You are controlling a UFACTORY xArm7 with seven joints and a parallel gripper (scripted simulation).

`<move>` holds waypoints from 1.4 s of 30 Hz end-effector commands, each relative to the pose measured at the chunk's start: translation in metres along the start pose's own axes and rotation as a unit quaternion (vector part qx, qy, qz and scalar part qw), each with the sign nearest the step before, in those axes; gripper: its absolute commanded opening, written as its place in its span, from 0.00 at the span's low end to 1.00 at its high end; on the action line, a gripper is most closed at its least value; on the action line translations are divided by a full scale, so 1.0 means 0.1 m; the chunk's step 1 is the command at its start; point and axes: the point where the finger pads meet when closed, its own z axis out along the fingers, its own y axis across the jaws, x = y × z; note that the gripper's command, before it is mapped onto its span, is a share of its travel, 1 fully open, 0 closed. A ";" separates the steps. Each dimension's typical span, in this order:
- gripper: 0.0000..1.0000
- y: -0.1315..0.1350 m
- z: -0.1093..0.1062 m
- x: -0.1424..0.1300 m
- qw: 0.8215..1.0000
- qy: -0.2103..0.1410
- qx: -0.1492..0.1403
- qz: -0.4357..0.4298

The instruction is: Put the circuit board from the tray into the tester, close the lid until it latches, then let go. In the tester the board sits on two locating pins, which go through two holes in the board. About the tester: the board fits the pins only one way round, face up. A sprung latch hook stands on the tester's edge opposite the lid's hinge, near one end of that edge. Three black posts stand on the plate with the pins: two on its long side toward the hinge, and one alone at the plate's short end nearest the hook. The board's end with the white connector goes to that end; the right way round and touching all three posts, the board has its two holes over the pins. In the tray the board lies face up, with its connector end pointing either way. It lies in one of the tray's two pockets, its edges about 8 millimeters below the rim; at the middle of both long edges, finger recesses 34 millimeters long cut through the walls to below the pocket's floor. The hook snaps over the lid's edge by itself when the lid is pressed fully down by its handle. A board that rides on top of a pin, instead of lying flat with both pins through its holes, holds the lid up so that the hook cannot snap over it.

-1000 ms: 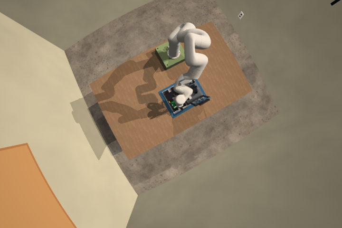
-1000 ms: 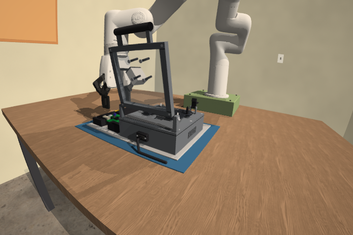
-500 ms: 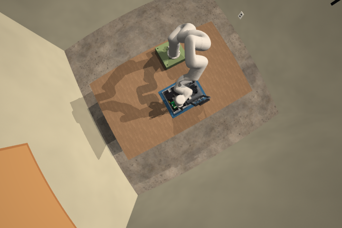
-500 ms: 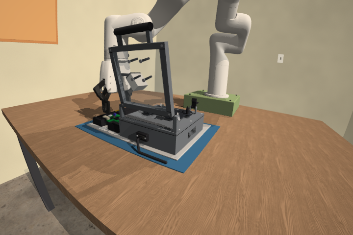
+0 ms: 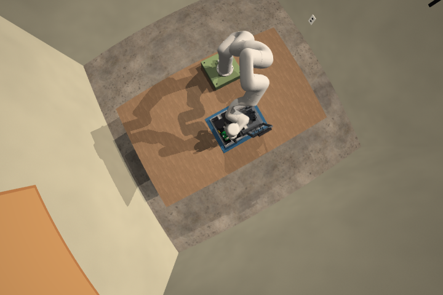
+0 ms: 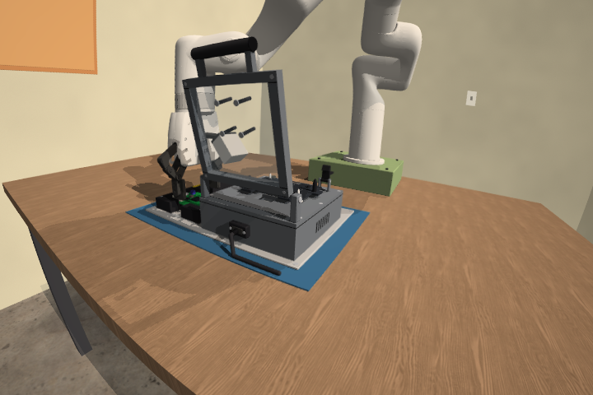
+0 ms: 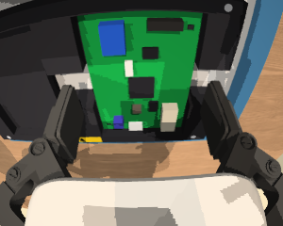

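Note:
The green circuit board (image 7: 106, 77) (image 6: 189, 202) lies face up in one pocket of the black tray (image 7: 217, 42) (image 6: 166, 203). Its white connector (image 7: 170, 114) is at the board's end nearer the gripper body in the wrist view. My gripper (image 7: 141, 97) (image 6: 179, 189) is open, its fingers on either side of the board's long edges near the recesses, tips low at the tray. Whether the tips are inside the recesses is hard to tell. The grey tester (image 6: 259, 233) stands beside the tray, with its lid (image 6: 279, 130) raised, handle (image 6: 225, 47) on top. The latch hook (image 6: 325, 172) stands on the far edge.
The tray's other pocket is left of the board in the wrist view. Tray and tester stand on a pale base plate on a blue mat (image 6: 327, 260) (image 7: 269, 42). A black cable (image 6: 255, 265) runs from the tester. The arm's green base (image 6: 353, 177) (image 5: 225, 82) is behind.

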 end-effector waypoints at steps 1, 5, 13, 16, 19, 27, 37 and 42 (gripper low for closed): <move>1.00 0.02 0.02 -0.01 1.000 -0.001 -0.002 0.000; 1.00 0.02 0.03 -0.01 1.000 -0.001 -0.002 0.000; 1.00 0.02 0.03 -0.01 1.000 -0.001 -0.002 0.000; 1.00 0.02 0.03 -0.01 1.000 -0.001 -0.002 0.000; 1.00 0.02 0.03 -0.01 1.000 -0.001 -0.002 0.000; 1.00 0.02 0.03 -0.01 1.000 -0.001 -0.002 0.000; 1.00 0.02 0.08 -0.01 1.000 -0.001 -0.002 0.000; 1.00 0.02 0.10 -0.01 1.000 -0.001 -0.002 0.000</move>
